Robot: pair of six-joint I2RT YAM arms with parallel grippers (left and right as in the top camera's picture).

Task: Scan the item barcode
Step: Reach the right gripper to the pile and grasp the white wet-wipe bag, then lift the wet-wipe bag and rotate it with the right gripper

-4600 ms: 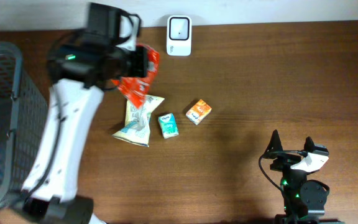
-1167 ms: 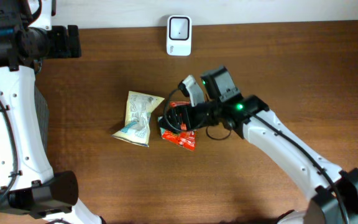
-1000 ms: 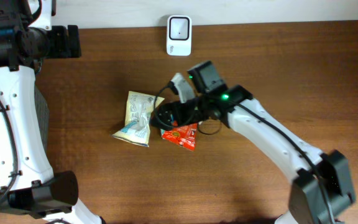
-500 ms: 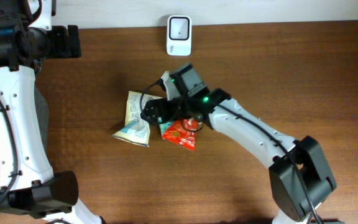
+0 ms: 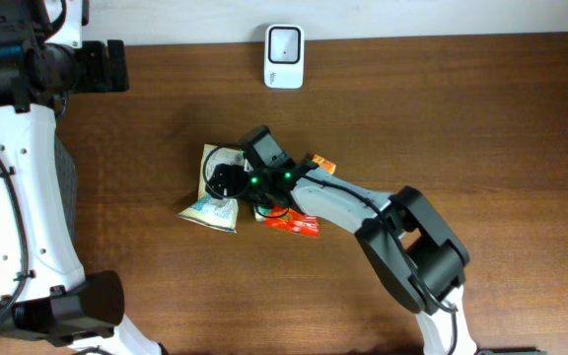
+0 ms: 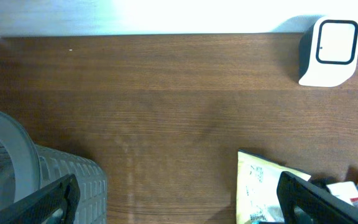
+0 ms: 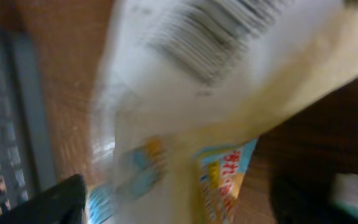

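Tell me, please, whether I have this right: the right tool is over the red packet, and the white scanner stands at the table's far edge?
Not quite. The right tool is over the pale yellow snack bag, not the red packet beside it; the right wrist view shows the bag's barcode directly below. The white scanner does stand at the table's far edge.

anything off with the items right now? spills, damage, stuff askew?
Nothing spilled or torn. The snack pouch lies crumpled and askew, crowded close to the red packet and orange carton. The right wrist view is blurred.
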